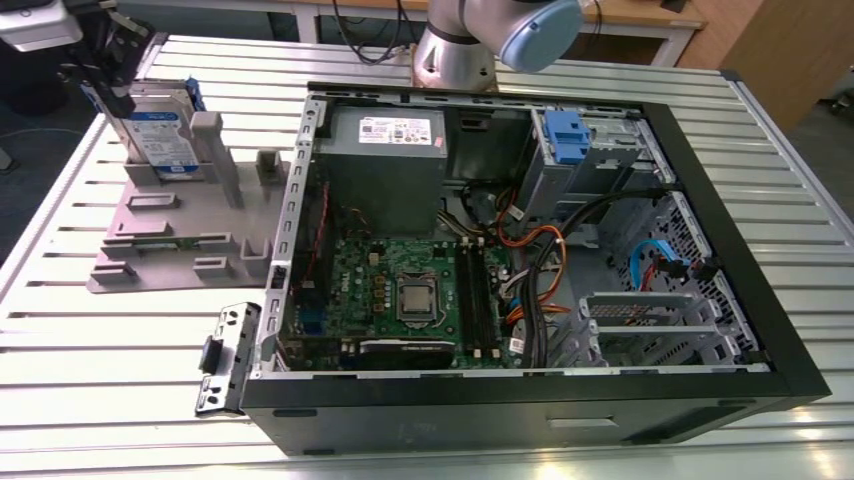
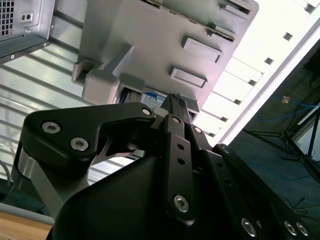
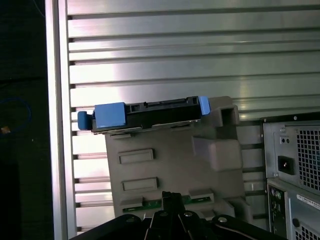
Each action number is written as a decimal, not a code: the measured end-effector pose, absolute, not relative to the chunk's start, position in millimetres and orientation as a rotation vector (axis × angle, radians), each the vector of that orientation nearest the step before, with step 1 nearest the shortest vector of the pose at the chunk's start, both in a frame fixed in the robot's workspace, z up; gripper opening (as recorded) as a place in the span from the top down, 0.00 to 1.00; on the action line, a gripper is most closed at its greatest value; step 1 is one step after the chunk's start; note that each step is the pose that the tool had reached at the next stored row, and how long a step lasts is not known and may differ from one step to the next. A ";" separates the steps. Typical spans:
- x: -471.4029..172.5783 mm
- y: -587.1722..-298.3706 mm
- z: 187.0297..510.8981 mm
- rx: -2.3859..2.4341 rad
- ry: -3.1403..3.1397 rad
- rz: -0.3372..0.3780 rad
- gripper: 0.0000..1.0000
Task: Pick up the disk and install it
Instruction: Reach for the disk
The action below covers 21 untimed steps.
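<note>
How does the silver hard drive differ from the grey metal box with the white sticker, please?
The hard drive stands upright in the grey stand outside the computer case; the grey metal box sits inside it. The drive is smaller, with blue edges; the box plain. Both are rectangular.

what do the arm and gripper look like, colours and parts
The arm is a silver-grey metal tube with a light blue joint cap. The gripper is black, made of jointed link bars with silver screw heads, on a silver-grey base.
</note>
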<state>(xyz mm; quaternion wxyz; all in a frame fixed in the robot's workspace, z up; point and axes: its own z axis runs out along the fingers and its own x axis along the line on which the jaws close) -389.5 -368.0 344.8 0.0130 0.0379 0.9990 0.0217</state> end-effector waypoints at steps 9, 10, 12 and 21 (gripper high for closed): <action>-394.0 -366.1 344.1 0.118 3.112 0.068 0.90; -394.5 -365.8 344.0 0.118 3.112 0.068 0.90; -395.2 -365.3 343.9 0.118 3.113 0.067 0.90; -397.5 -363.6 343.2 0.118 3.113 0.068 0.90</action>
